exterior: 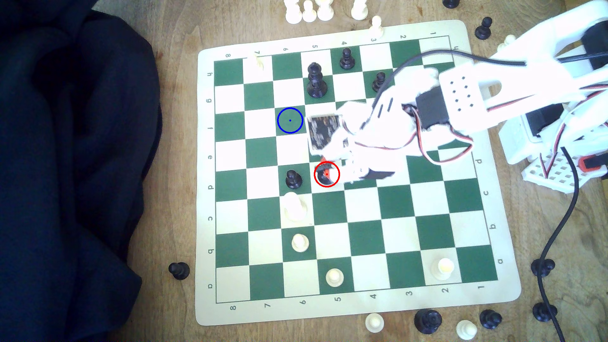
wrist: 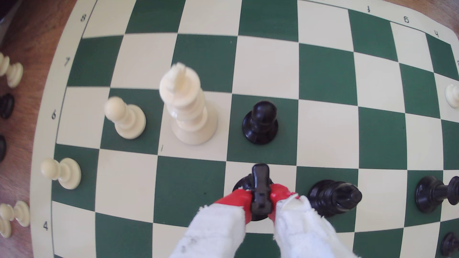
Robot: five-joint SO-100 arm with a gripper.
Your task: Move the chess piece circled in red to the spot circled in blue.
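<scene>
Pincer of mine is closed down on the black knight, red fingertips pressed to both sides of its head, white-wrapped fingers behind them. Knight sits dead centre btwn the tips, base on a white sq; can't tell if it's lifted off the mat.

Largest to smallest, ext. view:
- Dark cloth covers the ext. view's left.
- Green-and-cream board lies on the wood table.
- My white arm reaches in from the ext. view's right, over the board.
- Pincer and knight are inside the red ring, on the d5 sq.
- Blue ring w/ dot marks a green sq, f6, two rows up and one column toward the ext. view's left of the knight. Bare sq.
- Black pawn stands on the sq just beside the knight, apart from it.
- White king near that pawn, one row down.
</scene>
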